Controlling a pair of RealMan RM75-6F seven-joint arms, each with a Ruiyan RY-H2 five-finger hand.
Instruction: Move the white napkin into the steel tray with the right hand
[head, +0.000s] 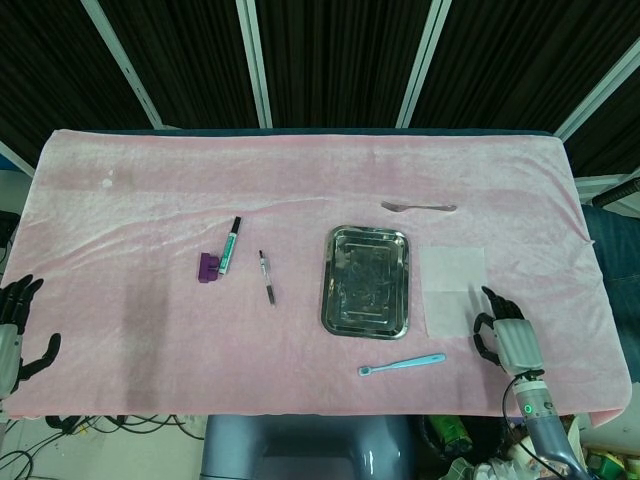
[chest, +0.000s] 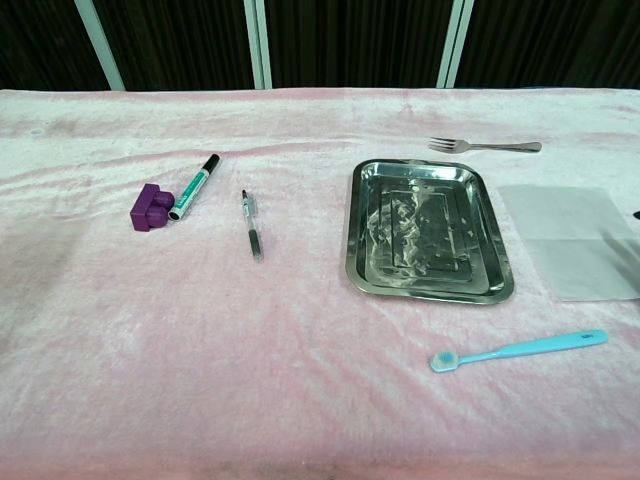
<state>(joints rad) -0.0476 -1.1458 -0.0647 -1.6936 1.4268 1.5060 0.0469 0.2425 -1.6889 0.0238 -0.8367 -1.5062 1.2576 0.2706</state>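
On the pink cloth (head: 150, 220) that covers your table, the steel tray (head: 366, 281) lies right of centre with nothing in it but reflections on its floor. Just to its right, apart from the rim, the white napkin (head: 452, 290) lies flat on the cloth, outside the tray. Your right hand (head: 505, 340) sits at the napkin's near right corner, back up, fingers loosely curled and apart, holding nothing; a dark fingertip reaches to the napkin's edge, and you cannot tell from either view whether it touches. Your left hand (head: 15, 335) is held up above the far left edge of the table, fingers spread, also holding nothing.

The light blue toothbrush (chest: 520, 350) lies near the front edge below the tray. A fork (chest: 486, 146) lies behind the tray. To the left lie a green marker (chest: 194, 186), with a purple block (chest: 150, 208) touching its near end, and a pen (chest: 251, 225) between them and the tray.
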